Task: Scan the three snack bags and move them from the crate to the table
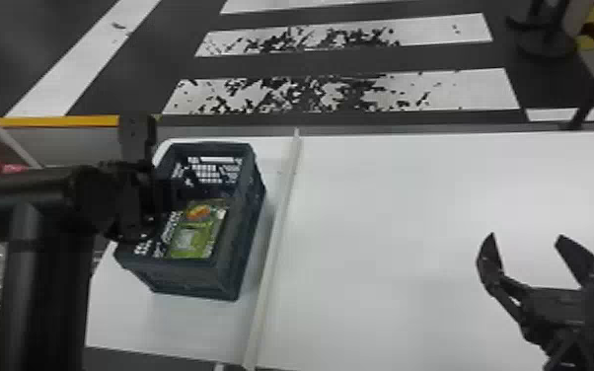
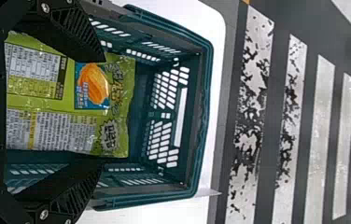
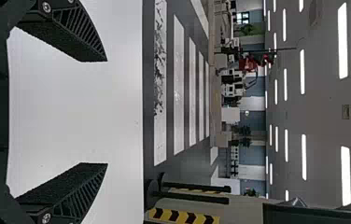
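Note:
At the left of the head view, my left gripper (image 1: 135, 197) is over the left side of the dark crate (image 1: 187, 278). A green snack bag (image 1: 195, 234) lies inside on the crate's floor. From the left wrist, my left gripper (image 2: 102, 113) stands open above the green bag (image 2: 78, 112), its printed face up, within the crate (image 2: 203, 107); nothing is held. Over the right part of the white table (image 1: 399, 217), my right gripper (image 1: 526, 238) is open and holds nothing. The right wrist view has the same right gripper (image 3: 107, 112) with its fingers wide apart over the tabletop.
A long pale strip (image 1: 276, 241) runs front to back across the table, just right of the crate. Beyond the far edge is a dark floor with white stripes (image 1: 340, 93). A black stand (image 1: 547, 44) is at the far right.

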{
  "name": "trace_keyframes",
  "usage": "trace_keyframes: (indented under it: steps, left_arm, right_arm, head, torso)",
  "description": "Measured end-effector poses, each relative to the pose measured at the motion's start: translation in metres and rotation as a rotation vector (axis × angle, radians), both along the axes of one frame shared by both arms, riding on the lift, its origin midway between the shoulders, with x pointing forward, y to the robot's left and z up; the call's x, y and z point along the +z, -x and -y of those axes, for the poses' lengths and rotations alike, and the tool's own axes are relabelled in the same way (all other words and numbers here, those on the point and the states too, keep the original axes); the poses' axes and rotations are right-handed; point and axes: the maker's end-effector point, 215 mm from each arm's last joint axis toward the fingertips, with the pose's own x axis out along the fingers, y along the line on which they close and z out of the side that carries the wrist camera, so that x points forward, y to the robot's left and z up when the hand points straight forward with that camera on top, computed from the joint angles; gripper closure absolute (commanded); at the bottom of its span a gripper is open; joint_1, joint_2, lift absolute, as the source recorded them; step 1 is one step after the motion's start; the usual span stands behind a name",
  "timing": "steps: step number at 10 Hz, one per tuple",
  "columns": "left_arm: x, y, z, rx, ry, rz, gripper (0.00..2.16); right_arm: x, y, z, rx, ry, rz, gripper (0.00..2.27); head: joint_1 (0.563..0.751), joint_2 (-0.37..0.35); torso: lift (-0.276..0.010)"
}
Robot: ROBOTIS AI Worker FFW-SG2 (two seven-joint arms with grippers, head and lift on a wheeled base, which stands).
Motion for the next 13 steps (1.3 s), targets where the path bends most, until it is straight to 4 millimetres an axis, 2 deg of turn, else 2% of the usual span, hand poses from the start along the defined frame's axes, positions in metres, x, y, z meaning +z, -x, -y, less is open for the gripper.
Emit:
trace_keyframes:
  steps: [2, 6, 9, 11, 13]
  left_arm:
    - [-0.006, -0.001, -0.008, 0.002, -0.018, -0.032, 0.14]
    - [-0.03, -0.005, -0.006, -0.029, -0.034, -0.103, 0.14]
    - [-0.054, 0.003, 0.0, -0.036, -0.029, -0.155, 0.14]
    - [-0.075, 0.016, -0.004, -0.025, -0.024, -0.185, 0.14]
    - [-0.082, 0.009, -0.006, -0.016, -0.017, -0.16, 0.14]
  right_arm:
    - [0.0, -0.002, 0.0, 0.004, 0.002, 0.001, 0.09]
    - [0.002, -0.005, -0.003, 0.009, -0.001, 0.008, 0.09]
    - [0.001, -0.011, -0.009, 0.021, -0.002, 0.014, 0.09]
    - [-0.002, -0.02, -0.021, 0.048, 0.001, 0.016, 0.09]
    - [-0.004, -0.021, -0.026, 0.058, 0.002, 0.014, 0.09]
  head:
    - [0.695, 0.213]
    - [0.695, 0.213]
    - [0.695, 0.213]
    - [0.695, 0.229]
    - [0.695, 0.238]
  torso:
    - [-0.062]
    - [-0.062]
    - [-0.062]
    - [-0.062]
    - [-0.062]
